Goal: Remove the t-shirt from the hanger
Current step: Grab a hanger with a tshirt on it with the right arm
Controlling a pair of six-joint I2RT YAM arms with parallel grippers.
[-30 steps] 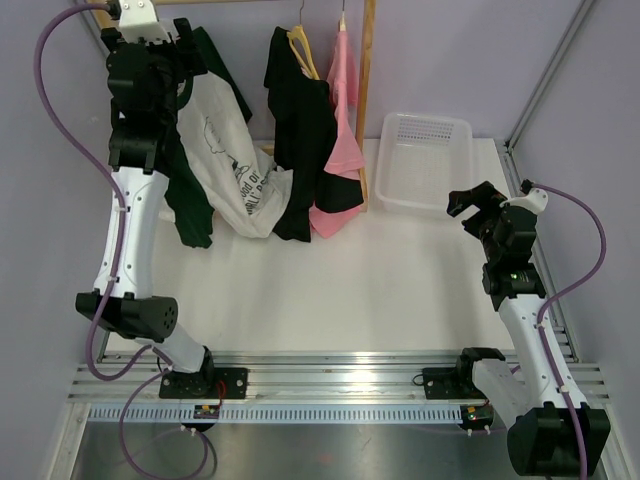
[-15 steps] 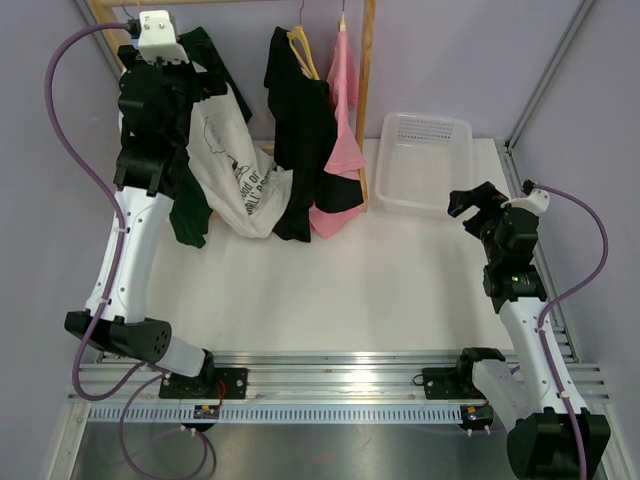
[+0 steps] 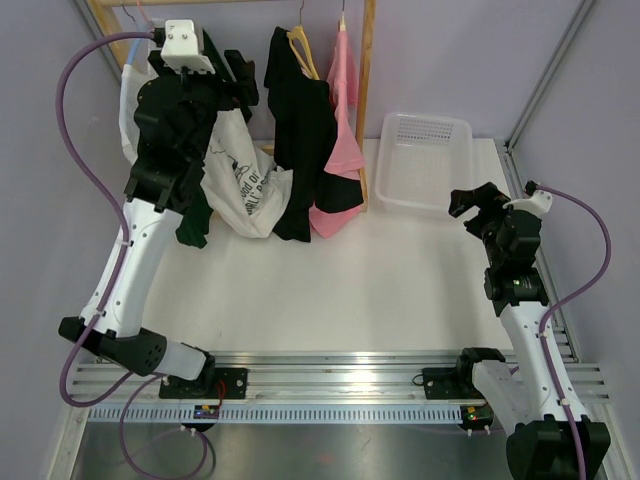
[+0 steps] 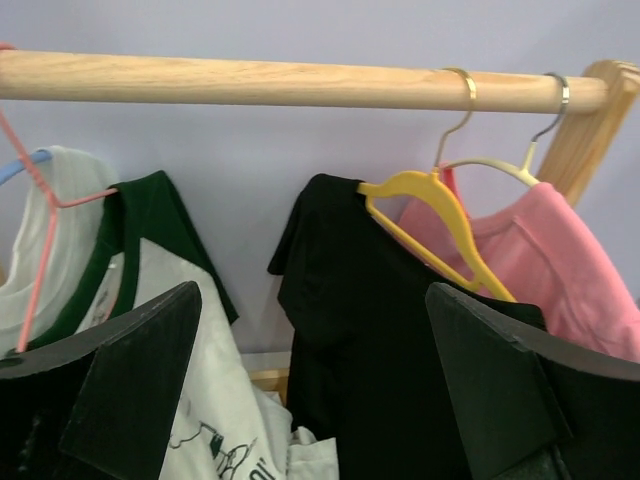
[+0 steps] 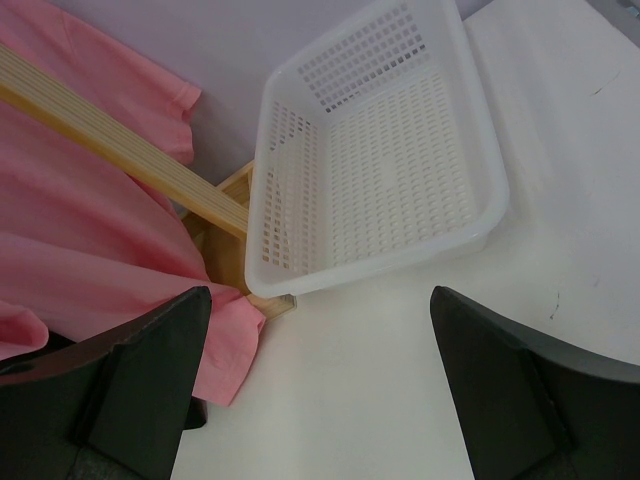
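I count four garments on one wooden rail [image 4: 250,80] along the far edge of the worktop [image 3: 350,290], four hangers I can make out, one basket, and my two end effectors. The white t-shirt [image 4: 232,400] hangs second from the far left corner on a thin pink wire hanger [image 4: 58,203]. It has a dark green collar and sleeves and a black print on the front, and its lower part lies bunched on the worktop against the black t-shirt [image 4: 370,330]. The black one sits on a yellow hanger [image 4: 425,205], and the pink t-shirt [image 4: 560,270] on a cream hanger [image 4: 490,165]. A blue hanger beside it holds another white garment, nearest the corner. My left end effector [image 4: 312,300] is up by the rail, fingers spread and holding nothing. My right end effector [image 5: 320,300] is near the right edge, fingers likewise spread and empty, facing the white perforated basket [image 5: 380,265] in the far right corner.
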